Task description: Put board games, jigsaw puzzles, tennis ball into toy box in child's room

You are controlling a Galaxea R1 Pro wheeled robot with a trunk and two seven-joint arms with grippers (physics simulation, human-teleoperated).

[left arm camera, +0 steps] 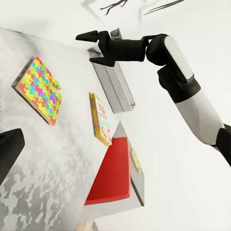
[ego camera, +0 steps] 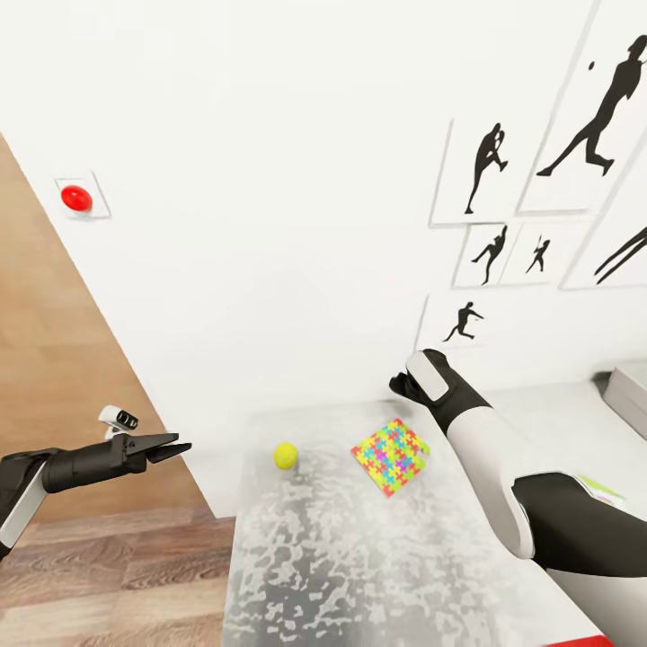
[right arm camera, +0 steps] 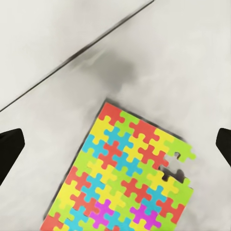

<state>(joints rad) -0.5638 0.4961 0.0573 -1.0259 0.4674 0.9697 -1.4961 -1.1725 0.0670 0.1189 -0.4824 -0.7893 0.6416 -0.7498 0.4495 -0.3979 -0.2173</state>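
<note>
The right gripper (left arm camera: pixel 92 47) hangs above the jigsaw puzzle (ego camera: pixel 391 456) on the table (ego camera: pixel 296 557), jaws wide open and empty. The tennis ball (ego camera: pixel 286 455) lies just left of the puzzle. The left gripper (ego camera: pixel 171 447), over the floor at the left, is open and seems empty

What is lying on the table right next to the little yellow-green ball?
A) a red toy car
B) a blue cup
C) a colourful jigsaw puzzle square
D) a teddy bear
C: in the head view the tennis ball sits on the table with the bright jigsaw puzzle flat beside it, not touching.
</note>
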